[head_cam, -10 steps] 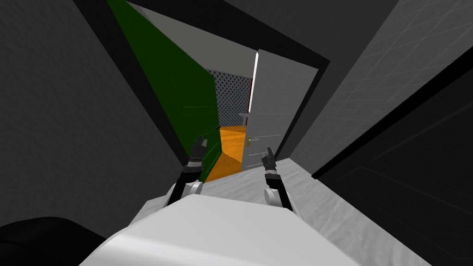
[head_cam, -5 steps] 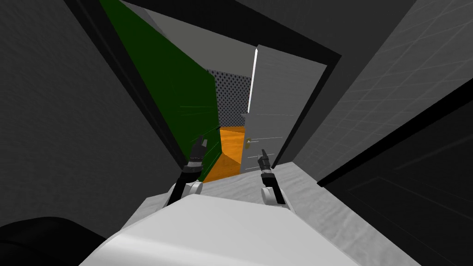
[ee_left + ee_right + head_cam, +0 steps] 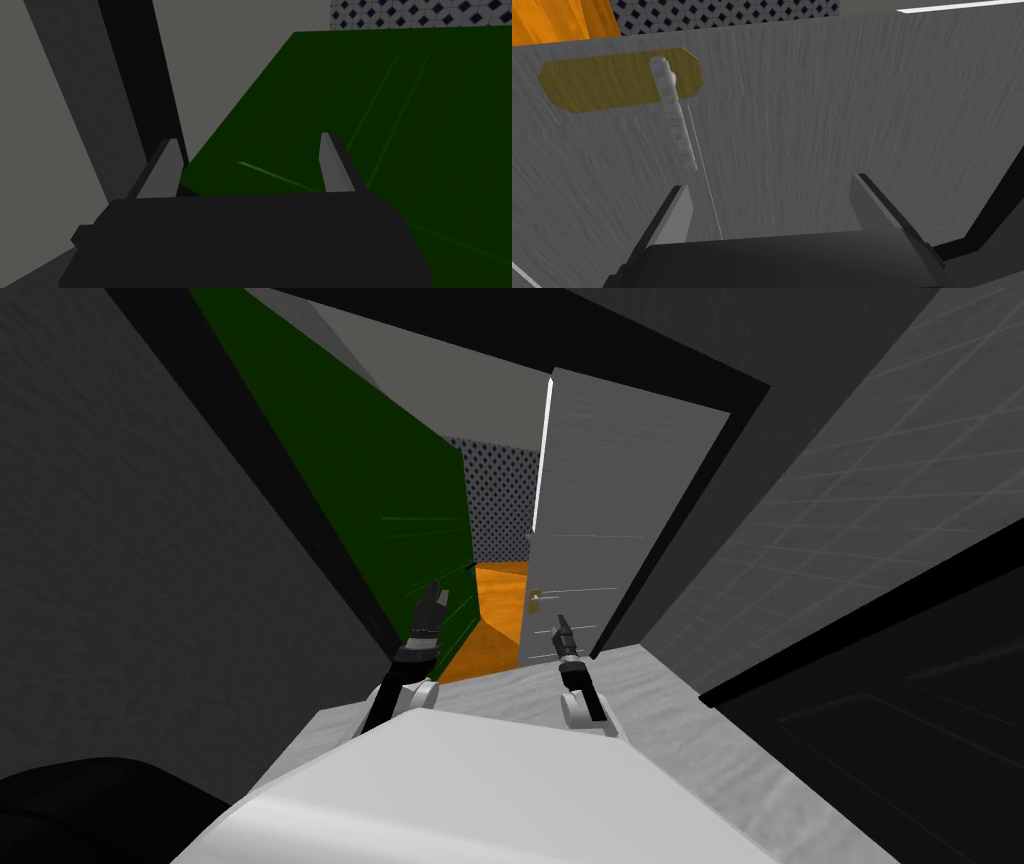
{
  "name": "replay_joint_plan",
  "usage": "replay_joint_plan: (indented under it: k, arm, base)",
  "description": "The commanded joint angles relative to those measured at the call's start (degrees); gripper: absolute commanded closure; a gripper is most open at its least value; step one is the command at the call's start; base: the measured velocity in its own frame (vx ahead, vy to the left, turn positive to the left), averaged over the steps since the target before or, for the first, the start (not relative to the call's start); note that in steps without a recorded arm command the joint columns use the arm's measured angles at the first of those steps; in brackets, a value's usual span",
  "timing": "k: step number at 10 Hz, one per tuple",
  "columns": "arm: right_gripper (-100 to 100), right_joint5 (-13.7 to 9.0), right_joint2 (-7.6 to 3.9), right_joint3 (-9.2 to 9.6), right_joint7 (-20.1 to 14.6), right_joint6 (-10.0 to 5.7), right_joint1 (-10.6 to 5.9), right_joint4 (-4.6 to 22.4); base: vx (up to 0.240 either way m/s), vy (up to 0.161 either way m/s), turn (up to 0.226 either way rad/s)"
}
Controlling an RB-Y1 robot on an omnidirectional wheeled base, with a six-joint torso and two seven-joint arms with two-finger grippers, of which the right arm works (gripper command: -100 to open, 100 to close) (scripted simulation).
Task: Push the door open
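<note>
Grey-grained and ajar, the door (image 3: 610,498) stands ahead of us and to our right, swung partway into a room with an orange floor (image 3: 498,613), and a green door leaf stands open on the left. Our right gripper (image 3: 769,182) faces the door's panel close up, just beside the lever handle (image 3: 674,120), its two fingers spread wide and holding nothing. We cannot tell whether they touch the panel. Our left gripper (image 3: 250,137) hangs at the gap before the green door leaf, likewise wide open and empty. To push well, we judge, the right hand should press on the panel near the handle side, far from the hinges. It should drive forward evenly and keep the fingers off the lever so that they do not snag. The count: two door leaves, one lever handle, one brass-coloured plate (image 3: 612,85), two grippers, two fingers apiece.
</note>
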Motion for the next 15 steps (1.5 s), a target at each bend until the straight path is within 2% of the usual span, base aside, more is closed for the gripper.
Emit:
replay_joint_plan:
  k: [1,6,10,11,15]
  arm:
    - [-100,0.3,0.26,0.44,0.2,0.48,-1.23,2.3]
    - [-100,0.9,0.3,1.58,0.2,1.65,-3.93,7.9]
    - [-100,1.5,0.56,2.81,0.3,2.9,-6.82,13.9]
    - [-100,1.5,0.85,2.65,0.5,2.39,-6.57,13.6]
    - [-100,1.4,0.79,1.89,0.6,1.77,-7.6,15.5]
  base:
    - [0.077,-0.112,0.08]
    - [0.063,-0.113,0.066]
    - [0.078,-0.155,0.089]
    - [0.031,-0.072,0.021]
    - [0.177,0.029,0.024]
